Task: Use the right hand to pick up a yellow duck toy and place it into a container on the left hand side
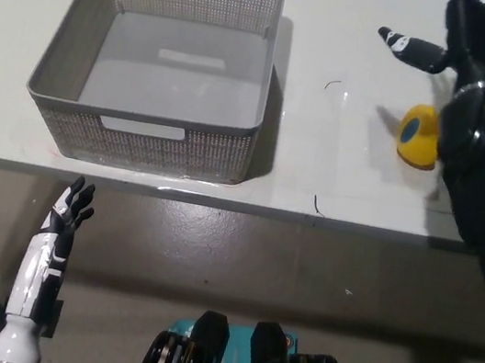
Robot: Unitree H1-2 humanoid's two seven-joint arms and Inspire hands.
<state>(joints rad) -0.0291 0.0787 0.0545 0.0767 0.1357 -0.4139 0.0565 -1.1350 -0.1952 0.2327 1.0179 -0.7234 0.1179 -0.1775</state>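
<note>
Head view: one yellow duck (417, 136), one grey basket (165, 61) — right hand (457, 40) spread open, empty; left hand (71, 207) open.

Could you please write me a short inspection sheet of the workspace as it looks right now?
Surface: white table, a few faint dark marks.
Job's things: yellow duck toy on the table at the right, partly hidden by the black arm; grey mesh basket at the left, nothing in it.
Clutter: nothing seen.
Hands: right hand open above and beyond the duck, holding nothing; left hand open, resting below the table edge.
Cables: nothing seen.
Surroundings: grey floor.
</note>
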